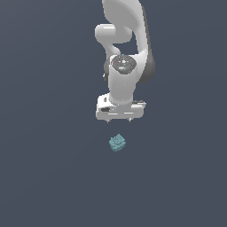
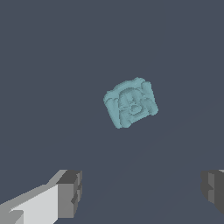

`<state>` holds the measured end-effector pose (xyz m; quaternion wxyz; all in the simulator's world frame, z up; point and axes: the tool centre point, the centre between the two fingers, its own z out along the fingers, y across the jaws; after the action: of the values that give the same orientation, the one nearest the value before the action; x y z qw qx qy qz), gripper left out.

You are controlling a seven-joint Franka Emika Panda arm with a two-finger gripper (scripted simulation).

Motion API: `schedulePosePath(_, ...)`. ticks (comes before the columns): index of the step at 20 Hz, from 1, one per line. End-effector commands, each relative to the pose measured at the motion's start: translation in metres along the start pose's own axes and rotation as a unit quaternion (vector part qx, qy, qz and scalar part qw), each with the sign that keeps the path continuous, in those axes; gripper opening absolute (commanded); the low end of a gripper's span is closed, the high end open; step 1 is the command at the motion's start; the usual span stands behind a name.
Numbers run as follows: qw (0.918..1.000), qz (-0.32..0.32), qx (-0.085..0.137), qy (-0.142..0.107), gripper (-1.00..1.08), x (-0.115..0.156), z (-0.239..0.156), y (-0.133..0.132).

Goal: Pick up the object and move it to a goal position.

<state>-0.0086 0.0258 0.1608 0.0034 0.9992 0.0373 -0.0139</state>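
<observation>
The object [image 1: 117, 142] is a small pale teal blocky lump with a ridged, bumpy top, lying on the dark grey floor. In the exterior view it sits just below the white gripper [image 1: 119, 121], clear of it and slightly toward the exterior view's left. The wrist view shows the object [image 2: 130, 103] from above, with two grey fingertips [image 2: 70, 192] spread wide apart and nothing between them. My gripper [image 2: 142, 192] is open and not touching the object.
The white arm [image 1: 126, 53] rises from the gripper toward the top of the exterior view. Around the object there is only the flat dark grey floor [image 1: 48, 168].
</observation>
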Motion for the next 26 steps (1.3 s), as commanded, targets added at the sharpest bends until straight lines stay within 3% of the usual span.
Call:
schedulePosePath(1,1.0000,0.000,0.000,0.000,1.00,0.000,0.000,0.000)
schedulePosePath(15,1.0000,0.002,0.002,0.006,1.00,0.006,-0.009,0.007)
schedulePosePath(26,0.9973,0.073,0.004,0.006,1.00,0.013,-0.001,0.007)
